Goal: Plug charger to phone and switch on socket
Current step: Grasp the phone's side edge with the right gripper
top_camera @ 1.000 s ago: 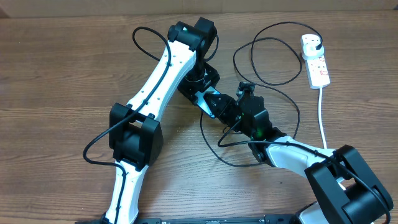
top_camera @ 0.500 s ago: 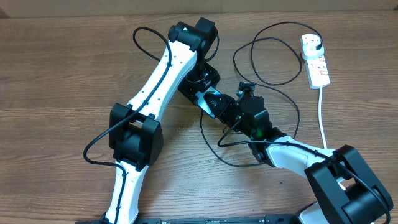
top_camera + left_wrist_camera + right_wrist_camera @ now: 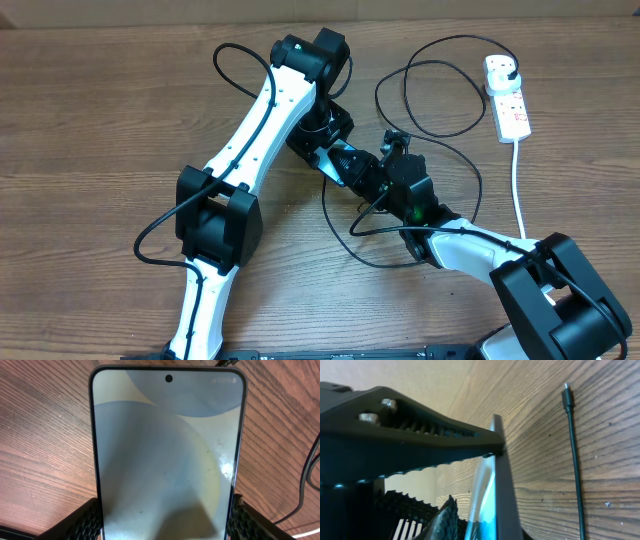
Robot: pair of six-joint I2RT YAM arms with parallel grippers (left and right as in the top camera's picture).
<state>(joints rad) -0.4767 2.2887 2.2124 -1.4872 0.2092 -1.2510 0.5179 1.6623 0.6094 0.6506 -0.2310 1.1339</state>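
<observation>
The phone (image 3: 167,450) fills the left wrist view, its light blue screen facing the camera. My left gripper (image 3: 165,520) is shut on the phone's two long edges. In the overhead view the phone (image 3: 335,158) sits mostly hidden between my left gripper (image 3: 325,150) and my right gripper (image 3: 378,175). In the right wrist view the phone (image 3: 496,470) shows edge-on. One finger of my right gripper (image 3: 475,520) lies close to the screen side, and the other finger is hidden. The charger's cable (image 3: 572,450) lies on the table, its connector tip (image 3: 565,397) free. The socket (image 3: 507,95) is at the back right.
The black charger cable (image 3: 452,38) loops widely over the table between the arms and the socket, with its white plug (image 3: 510,68) in the strip. The strip's thick white cord (image 3: 518,185) runs toward the front right. The left gripper's finger (image 3: 410,420) crosses the right wrist view.
</observation>
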